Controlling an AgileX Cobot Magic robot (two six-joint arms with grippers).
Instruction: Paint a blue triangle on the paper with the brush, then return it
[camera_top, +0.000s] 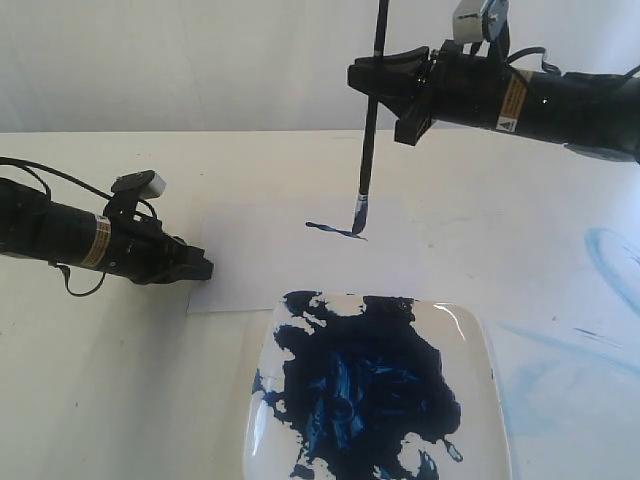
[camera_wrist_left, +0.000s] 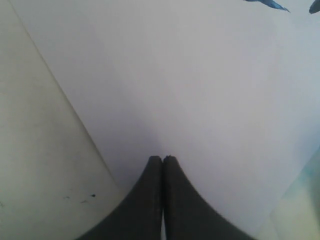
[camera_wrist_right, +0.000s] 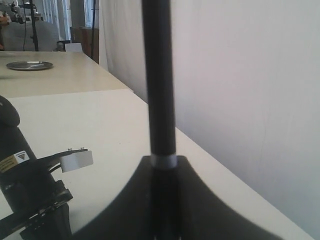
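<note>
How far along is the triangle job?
Done: brush loaded, one short blue stroke on the paper. In hand: right tool holds the brush upright, tip at the stroke's end; left tool, shut, sits at the paper's edge. Left: the remaining sides, then returning the brush.

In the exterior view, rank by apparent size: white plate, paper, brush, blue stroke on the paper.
1. plate, though it lies nearer the camera, so its lead over the paper is unsure
2. paper
3. brush, long but very thin
4. blue stroke, clearly smallest
</note>
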